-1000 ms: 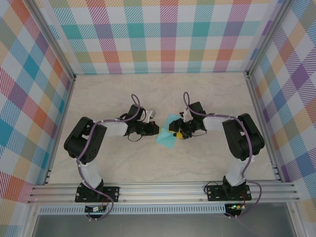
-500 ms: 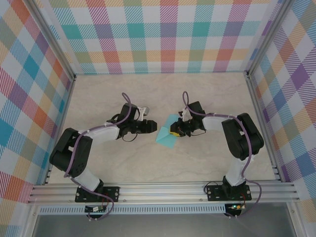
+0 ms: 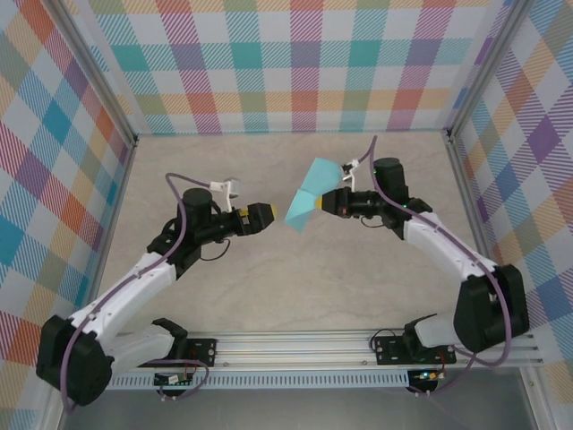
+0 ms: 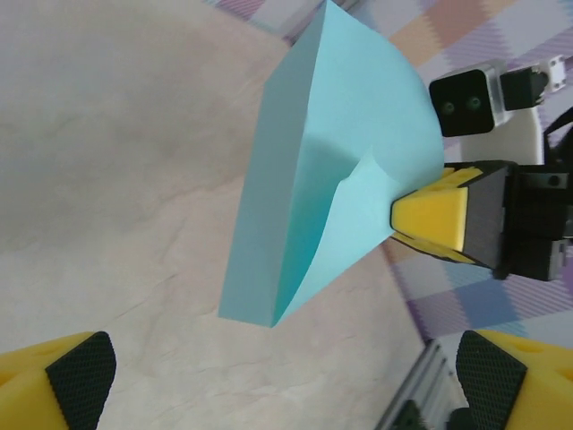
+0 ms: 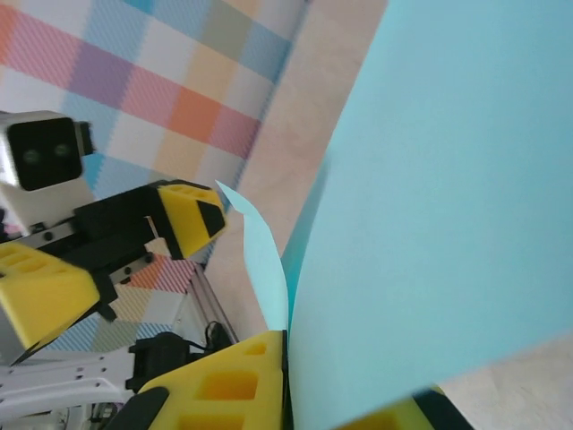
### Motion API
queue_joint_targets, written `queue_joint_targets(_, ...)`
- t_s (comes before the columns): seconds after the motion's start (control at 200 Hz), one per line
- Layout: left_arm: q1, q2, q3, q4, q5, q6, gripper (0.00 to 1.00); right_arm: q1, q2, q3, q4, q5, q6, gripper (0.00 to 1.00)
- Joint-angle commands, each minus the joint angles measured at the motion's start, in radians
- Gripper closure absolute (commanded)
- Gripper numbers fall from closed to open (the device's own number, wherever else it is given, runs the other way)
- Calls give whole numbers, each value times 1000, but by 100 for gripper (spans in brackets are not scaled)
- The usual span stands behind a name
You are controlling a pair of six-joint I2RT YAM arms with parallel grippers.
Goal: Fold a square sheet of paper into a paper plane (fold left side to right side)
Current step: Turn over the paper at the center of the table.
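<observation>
Sheet's up off the table: my right pincer has carried it aloft, and my left has let go and backed away.

From above, one teal sheet (image 3: 309, 193) hangs over the table (image 3: 313, 287), clamped at its right edge in my right pincer (image 3: 333, 202). My left pincer (image 3: 269, 213) sits just left of the lower tip, clear of it, jaws spread wide. The left wrist view adds what the top can't: two layers gaping at the bottom, a small curled flap (image 4: 363, 175) inside, and my own black pads (image 4: 81, 367) far apart at the bottom corners. The right wrist view puts the sheet close up, with the left's yellow fingers (image 5: 188, 215) gaping beyond it. Count: one sheet, two pincers, two fingers each.
</observation>
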Motion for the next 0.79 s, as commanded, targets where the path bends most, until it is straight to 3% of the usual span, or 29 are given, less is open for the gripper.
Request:
queue_joint_targets(0.0,11,-39,44,100,111,-99,0,4,-70,67,15,-133,-64,91)
queue_joint_targets(0.215,-36,-57,109,252,247,-131,0,46,-123,191,-7,-244,-78,90)
queue_joint_targets(0.45,-153,-51,165,303,270,-73,9,127,-117,268,-18,-298,-87,90)
queue_joint_targets(0.63,-185,-54,184,321,281,-51,32,143,-133,273,0,-327,-70,90)
queue_joint_targets(0.79,-198,-71,168,329,274,-30,59,145,-149,255,16,-343,-39,90)
